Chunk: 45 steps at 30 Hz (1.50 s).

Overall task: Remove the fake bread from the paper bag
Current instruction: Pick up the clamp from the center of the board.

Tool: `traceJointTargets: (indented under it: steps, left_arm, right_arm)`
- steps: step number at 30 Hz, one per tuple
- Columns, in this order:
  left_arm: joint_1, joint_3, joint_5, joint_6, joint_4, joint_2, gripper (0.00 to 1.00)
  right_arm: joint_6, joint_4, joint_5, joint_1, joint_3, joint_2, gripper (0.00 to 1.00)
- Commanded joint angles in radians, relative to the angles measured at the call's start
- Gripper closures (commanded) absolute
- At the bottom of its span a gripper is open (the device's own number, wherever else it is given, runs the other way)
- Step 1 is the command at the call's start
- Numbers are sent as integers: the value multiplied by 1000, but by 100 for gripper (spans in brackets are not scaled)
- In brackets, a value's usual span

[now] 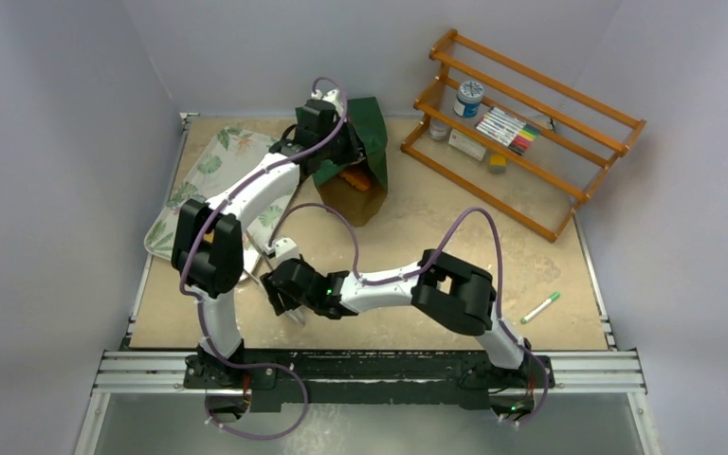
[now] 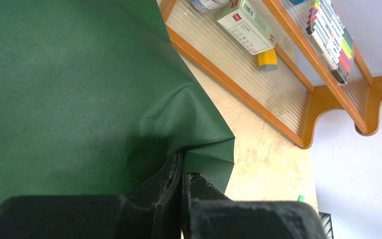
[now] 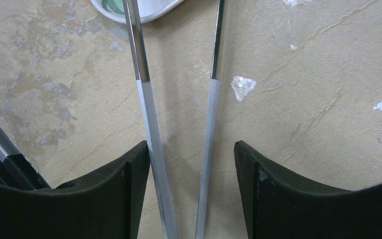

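The left claw (image 2: 181,172) pinches the dark green paper bag (image 2: 79,89) while the right claw (image 3: 191,164), spread astride silvery metal tongs (image 3: 144,99), should grip them next to fetch the orange fake bread (image 1: 357,180).

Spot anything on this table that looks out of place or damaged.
A green marker lies alone on the table, apart from the marker set on the rack. The paper bag is creased where the left gripper pinches it.

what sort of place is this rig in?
Likely a robotics lab test cell: left arm and right arm bolted to an aluminium rail, blank white walls boxing the table, staged props like the wooden rack and paper bag.
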Motion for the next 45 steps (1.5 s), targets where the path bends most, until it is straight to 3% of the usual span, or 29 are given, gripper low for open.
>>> traceJointTargets:
  steps: [1, 11, 16, 20, 45]
  left_arm:
    - [12, -8, -2, -5, 48, -60, 100]
    - [12, -22, 6, -15, 64, -55, 100]
    - [14, -30, 6, -11, 66, -55, 100]
    - [17, -40, 8, -19, 82, -54, 100]
    - [19, -14, -9, -30, 80, -13, 100]
  right_arm:
    - [-7, -9, 47, 6, 38, -18, 35]
    - [-71, -22, 101, 40, 129, 84, 37]
    - [-65, -47, 114, 41, 141, 95, 54]
    - [-56, -53, 138, 41, 115, 68, 61]
    - [39, -127, 158, 67, -89, -203, 61]
